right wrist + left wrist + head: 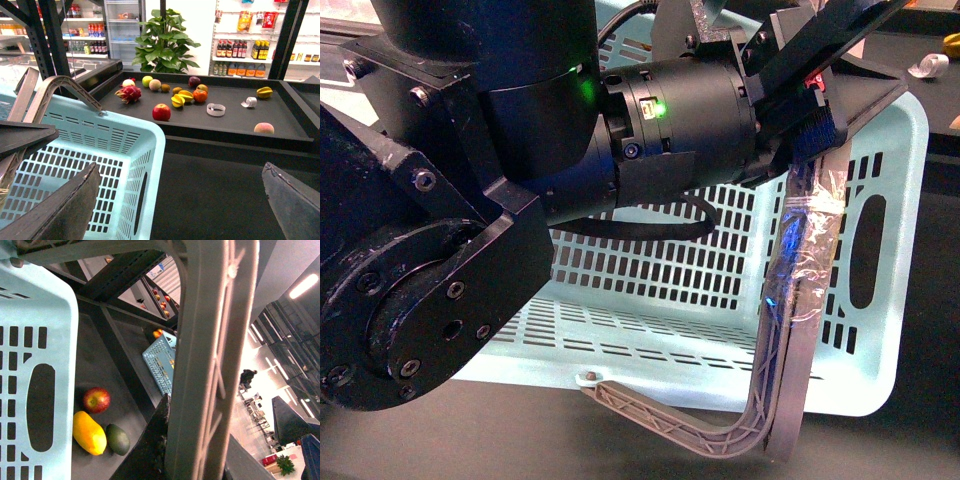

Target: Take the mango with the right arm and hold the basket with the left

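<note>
Front view: left arm (470,200) fills upper left & centre of frame, in front of basket (905,300), which takes centre to lower right. One handle (810,250) runs up, right of centre, into left gripper (807,125) near top; its lower part lies at bottom centre. Left wrist view: mango (89,432) on shelf (100,365) just outside basket wall, w/ apple (96,400) & smaller fruit (117,439) just beside it.

White ceiling strip lights (303,286) overexpose part of the left wrist view; green glow tints the bulky black robot arm (710,120) in the front view.
</note>
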Robot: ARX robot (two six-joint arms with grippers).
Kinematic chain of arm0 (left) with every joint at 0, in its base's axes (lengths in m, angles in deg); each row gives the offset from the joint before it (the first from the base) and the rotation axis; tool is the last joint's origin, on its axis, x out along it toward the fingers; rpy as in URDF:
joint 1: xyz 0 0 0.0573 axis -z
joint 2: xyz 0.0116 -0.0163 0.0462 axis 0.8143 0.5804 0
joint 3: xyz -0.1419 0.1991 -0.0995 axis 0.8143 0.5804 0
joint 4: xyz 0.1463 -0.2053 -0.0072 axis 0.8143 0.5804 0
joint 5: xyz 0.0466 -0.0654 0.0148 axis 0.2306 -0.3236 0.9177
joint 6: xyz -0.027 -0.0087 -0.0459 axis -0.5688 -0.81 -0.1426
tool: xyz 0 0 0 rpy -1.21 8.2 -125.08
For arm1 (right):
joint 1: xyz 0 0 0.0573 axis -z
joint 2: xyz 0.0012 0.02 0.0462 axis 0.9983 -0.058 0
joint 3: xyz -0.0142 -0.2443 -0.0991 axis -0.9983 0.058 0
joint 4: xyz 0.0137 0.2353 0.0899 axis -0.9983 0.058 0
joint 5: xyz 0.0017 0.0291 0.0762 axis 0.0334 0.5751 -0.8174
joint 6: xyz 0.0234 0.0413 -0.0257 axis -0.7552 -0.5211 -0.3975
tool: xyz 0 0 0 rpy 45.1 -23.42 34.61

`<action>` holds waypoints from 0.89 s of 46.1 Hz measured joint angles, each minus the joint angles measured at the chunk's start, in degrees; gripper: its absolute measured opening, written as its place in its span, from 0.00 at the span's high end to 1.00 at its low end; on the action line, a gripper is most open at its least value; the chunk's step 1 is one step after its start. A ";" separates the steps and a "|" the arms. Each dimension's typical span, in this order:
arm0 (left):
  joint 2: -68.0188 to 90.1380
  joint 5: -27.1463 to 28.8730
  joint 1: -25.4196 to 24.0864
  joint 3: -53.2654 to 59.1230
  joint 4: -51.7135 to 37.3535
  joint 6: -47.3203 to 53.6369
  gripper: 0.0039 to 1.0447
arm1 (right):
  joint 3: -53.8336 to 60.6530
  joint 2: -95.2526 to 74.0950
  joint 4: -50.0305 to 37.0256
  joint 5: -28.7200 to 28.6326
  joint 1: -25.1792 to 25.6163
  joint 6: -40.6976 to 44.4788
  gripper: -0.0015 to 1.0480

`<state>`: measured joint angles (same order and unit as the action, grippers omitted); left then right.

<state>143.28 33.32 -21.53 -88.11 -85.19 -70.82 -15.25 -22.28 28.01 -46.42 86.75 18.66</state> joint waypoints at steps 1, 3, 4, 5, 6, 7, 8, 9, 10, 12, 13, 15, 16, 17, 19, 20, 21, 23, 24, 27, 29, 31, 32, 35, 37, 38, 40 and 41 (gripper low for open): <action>0.00 0.00 0.00 0.00 0.00 0.00 0.91 | 0.00 0.00 0.00 0.00 0.00 -0.02 0.08; 0.00 0.00 0.00 0.00 0.00 0.00 0.91 | 0.00 0.00 0.00 0.00 0.00 -0.02 0.08; 0.00 0.00 0.00 0.00 0.00 0.00 0.91 | 0.00 0.00 0.00 0.00 0.00 -0.02 0.08; 0.00 0.00 0.00 0.00 0.00 0.00 0.91 | 0.00 0.00 0.00 0.00 0.00 0.00 0.08; 0.00 0.00 0.00 0.00 0.00 0.00 0.91 | 0.00 0.00 0.00 0.00 0.00 0.00 0.08; 0.00 0.00 0.00 0.00 0.00 -0.02 0.91 | 0.00 0.00 0.00 0.00 0.00 -0.02 0.08; 0.00 0.00 0.00 0.00 0.00 0.00 0.91 | 0.00 0.00 0.00 0.00 0.00 -0.02 0.08; 0.00 0.00 0.00 0.00 0.00 0.00 0.91 | 0.00 0.00 0.00 0.00 0.00 -0.02 0.08; 0.00 0.00 0.00 0.00 0.00 0.00 0.91 | 0.00 0.00 0.00 0.00 0.00 -0.02 0.08; 0.00 0.00 0.00 0.00 0.00 0.00 0.91 | 0.00 0.00 0.00 0.00 0.00 0.00 0.08; 0.00 0.00 0.00 0.00 0.00 0.00 0.91 | 0.00 0.00 0.00 0.00 0.00 -0.02 0.08; 0.00 0.00 0.00 0.00 0.00 -0.02 0.91 | -0.22 -0.55 0.92 2.38 -0.72 -0.04 0.08; 0.00 0.02 0.00 0.00 0.00 -0.02 0.91 | -0.81 -1.36 2.40 5.53 -1.36 -0.04 0.08; 0.00 0.00 0.00 0.00 0.00 0.02 0.91 | -1.42 -3.74 3.19 9.90 -1.92 -0.07 0.08; 0.00 0.00 0.00 0.00 0.00 -0.02 0.91 | -1.77 -7.50 2.21 12.96 -1.27 -0.07 0.08; -0.02 0.00 0.00 0.00 0.00 -0.04 0.91 | -1.77 -10.43 0.44 12.74 0.02 0.02 0.08; -0.02 -0.02 0.00 0.00 0.00 -0.04 0.91 | -1.77 -12.48 -1.22 11.91 1.11 0.09 0.08; -0.02 0.02 0.00 0.00 0.00 0.02 0.91 | -1.79 -16.96 -5.31 9.68 3.43 0.44 0.08; -0.02 0.04 0.00 0.00 0.00 0.02 0.91 | -1.90 -19.34 -7.48 8.70 4.61 0.55 0.08; -0.02 0.02 0.00 0.00 0.00 -0.02 0.91 | -2.19 -25.88 -13.07 5.70 7.32 0.96 0.08; -0.02 0.02 0.00 0.00 0.00 -0.02 0.91 | -2.60 -30.86 -16.96 4.17 8.96 1.36 0.08; -0.02 0.00 0.02 0.00 0.00 0.00 0.91 | -3.32 -38.60 -22.56 1.81 11.17 1.92 0.08; -0.02 0.00 0.02 0.00 0.00 0.00 0.91 | -3.58 -41.11 -24.30 1.14 11.78 2.14 0.08; -0.02 0.00 0.02 0.00 0.00 -0.02 0.91 | -4.98 -52.70 -31.47 -1.81 14.36 2.86 0.08; -0.02 0.00 0.00 0.00 0.00 -0.02 0.91 | -6.14 -61.83 -36.89 -3.23 16.09 3.30 0.08; -0.02 0.00 0.00 0.00 0.00 -0.02 0.91 | -6.56 -64.35 -37.79 -3.63 16.59 3.39 0.08; -0.02 0.04 0.00 0.00 0.00 -0.02 0.91 | -7.91 -72.04 -42.10 -4.44 18.10 3.89 0.08; -0.02 0.04 0.00 0.00 0.00 0.00 0.91 | -8.46 -75.17 -43.71 -4.52 18.67 4.17 0.08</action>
<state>143.25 33.37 -21.53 -88.11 -85.19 -70.82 -23.70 -97.45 -15.70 -50.94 105.41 22.83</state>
